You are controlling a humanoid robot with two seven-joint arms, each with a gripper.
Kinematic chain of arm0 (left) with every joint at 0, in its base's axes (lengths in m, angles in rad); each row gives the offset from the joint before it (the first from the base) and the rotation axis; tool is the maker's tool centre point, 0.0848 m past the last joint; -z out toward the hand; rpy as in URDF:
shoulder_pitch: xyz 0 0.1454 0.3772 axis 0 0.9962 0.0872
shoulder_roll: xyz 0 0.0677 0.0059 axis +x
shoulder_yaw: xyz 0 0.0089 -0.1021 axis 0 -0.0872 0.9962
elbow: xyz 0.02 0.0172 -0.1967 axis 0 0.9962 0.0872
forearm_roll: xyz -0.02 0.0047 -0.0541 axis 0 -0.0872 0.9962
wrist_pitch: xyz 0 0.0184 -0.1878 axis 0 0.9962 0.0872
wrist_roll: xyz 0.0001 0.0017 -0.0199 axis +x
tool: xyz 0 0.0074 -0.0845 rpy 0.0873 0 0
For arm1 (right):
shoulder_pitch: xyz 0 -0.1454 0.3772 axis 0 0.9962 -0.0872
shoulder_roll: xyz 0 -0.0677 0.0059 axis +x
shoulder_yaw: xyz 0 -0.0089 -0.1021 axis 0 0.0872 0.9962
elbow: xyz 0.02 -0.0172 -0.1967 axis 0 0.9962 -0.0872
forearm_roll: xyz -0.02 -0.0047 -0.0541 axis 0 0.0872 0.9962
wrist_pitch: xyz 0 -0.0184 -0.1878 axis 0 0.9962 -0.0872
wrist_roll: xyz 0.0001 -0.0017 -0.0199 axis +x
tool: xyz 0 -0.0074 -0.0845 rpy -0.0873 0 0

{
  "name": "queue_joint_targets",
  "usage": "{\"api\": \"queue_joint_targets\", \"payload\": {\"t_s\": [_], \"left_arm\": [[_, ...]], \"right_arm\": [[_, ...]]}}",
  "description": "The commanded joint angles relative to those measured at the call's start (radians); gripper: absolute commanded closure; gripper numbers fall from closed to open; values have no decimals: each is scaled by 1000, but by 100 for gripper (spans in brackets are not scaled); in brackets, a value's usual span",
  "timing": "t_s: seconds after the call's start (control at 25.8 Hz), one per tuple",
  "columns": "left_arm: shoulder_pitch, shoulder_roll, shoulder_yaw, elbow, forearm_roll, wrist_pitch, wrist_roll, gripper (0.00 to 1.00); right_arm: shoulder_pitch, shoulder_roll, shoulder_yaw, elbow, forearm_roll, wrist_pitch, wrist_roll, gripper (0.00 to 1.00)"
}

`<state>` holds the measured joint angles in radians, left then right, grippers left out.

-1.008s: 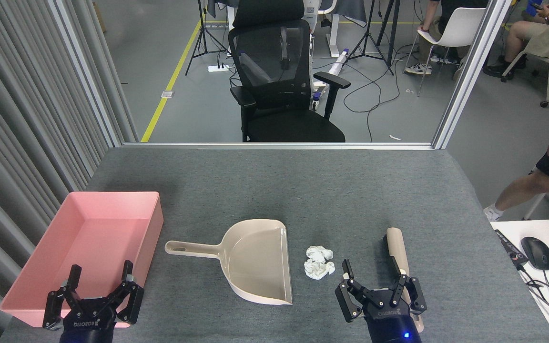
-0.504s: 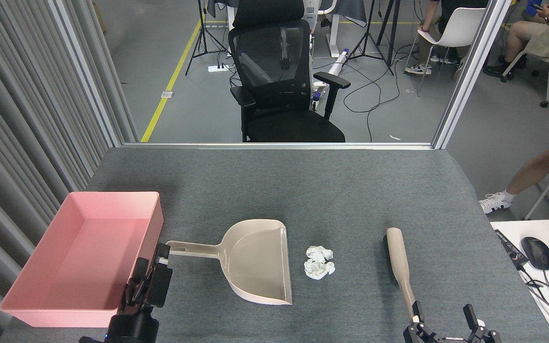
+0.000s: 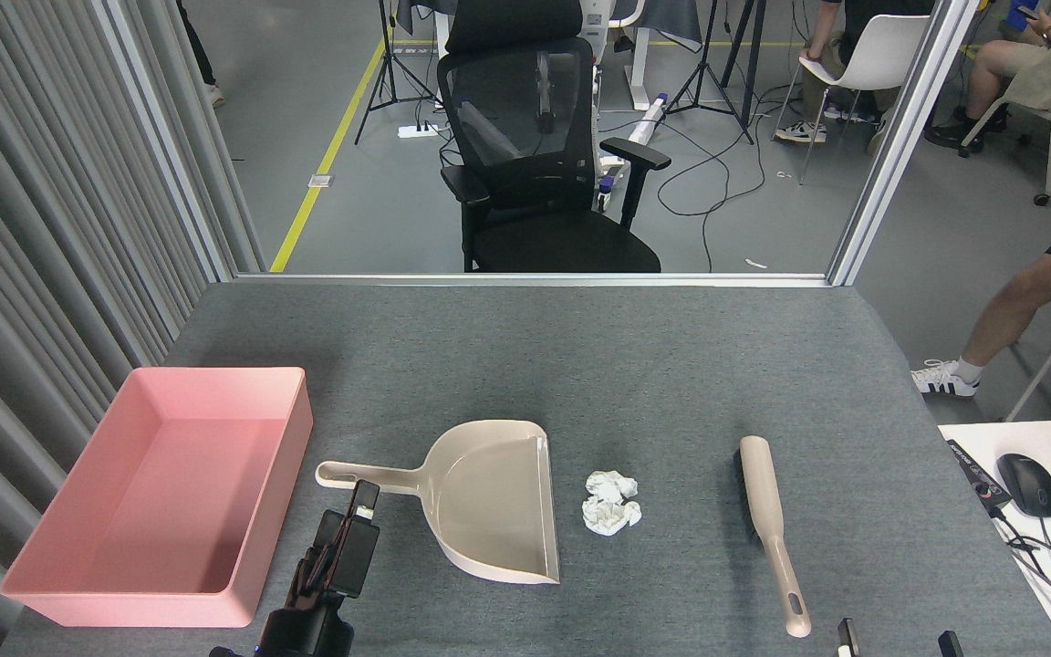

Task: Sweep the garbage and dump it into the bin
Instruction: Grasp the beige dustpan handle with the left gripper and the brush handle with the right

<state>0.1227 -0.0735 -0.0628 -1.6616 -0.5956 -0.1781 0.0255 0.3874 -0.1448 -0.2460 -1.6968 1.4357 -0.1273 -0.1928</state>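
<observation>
The garbage (image 3: 610, 502), crumpled white tissue wads, lies on the grey table just right of the open mouth of a beige dustpan (image 3: 489, 502). The bin (image 3: 284, 456), a shallow pink tray, stands empty at the left. A beige brush (image 3: 767, 511) lies right of the wads, handle toward me. My left gripper (image 3: 361, 507) is turned edge-on just below the dustpan's handle, its tip close to the handle; its jaw gap is hidden. Only the two fingertips of my right gripper (image 3: 895, 644) show at the bottom edge, spread apart, near the brush handle's end.
A black office chair (image 3: 544, 164) stands beyond the table's far edge. A grey curtain (image 3: 51, 228) runs along the left. A white desk (image 3: 972, 436) with a mouse (image 3: 1027, 484) and cables adjoins the right. A person's leg (image 3: 1000, 319) is at the far right.
My left gripper has moved right from the bin's corner to just below the dustpan handle. My right gripper has dropped almost out of view. The person at the right shifted.
</observation>
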Motion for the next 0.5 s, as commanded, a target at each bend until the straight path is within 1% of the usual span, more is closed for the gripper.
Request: {"api": "queue_joint_targets", "payload": {"t_s": [0.0, 0.27, 0.35, 0.47], "left_arm": [[0, 1, 0, 37, 0, -9, 4, 1], [0, 0, -3, 62, 0, -11, 2, 1], [0, 0, -3, 63, 0, -12, 2, 1], [0, 0, -3, 63, 0, -14, 4, 1]], "right_arm": [[-28, -1, 8, 29, 0, -2, 3, 2], [-67, -2, 14, 78, 2, -2, 3, 2], [-90, -4, 37, 97, 2, -2, 3, 2], [-99, -2, 62, 100, 5, 0, 1, 2]]}}
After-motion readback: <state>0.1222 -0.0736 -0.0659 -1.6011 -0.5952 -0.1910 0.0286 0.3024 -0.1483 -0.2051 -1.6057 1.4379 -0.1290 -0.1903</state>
